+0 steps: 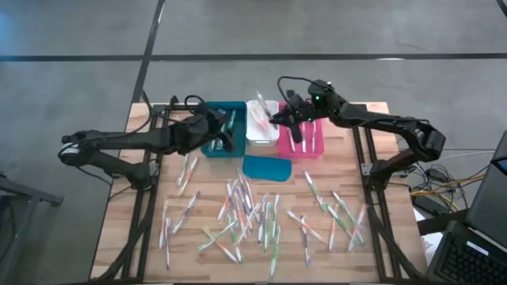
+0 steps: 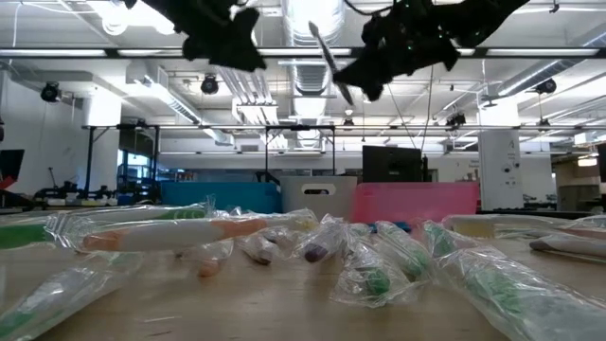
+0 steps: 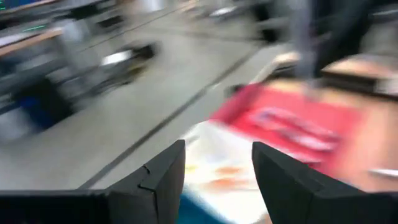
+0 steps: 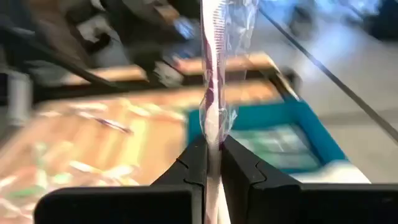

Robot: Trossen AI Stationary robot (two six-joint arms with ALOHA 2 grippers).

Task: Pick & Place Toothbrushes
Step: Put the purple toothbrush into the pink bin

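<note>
No words, labels or numbers can be read anywhere (wrappers included).

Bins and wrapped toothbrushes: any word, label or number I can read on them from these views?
None can be read.
Teal bin, white bin, pink bin: no lettering shows.
Wrapper of the toothbrush in the right gripper: clear, print too blurred.
Toothbrushes on the table: too small.
</note>
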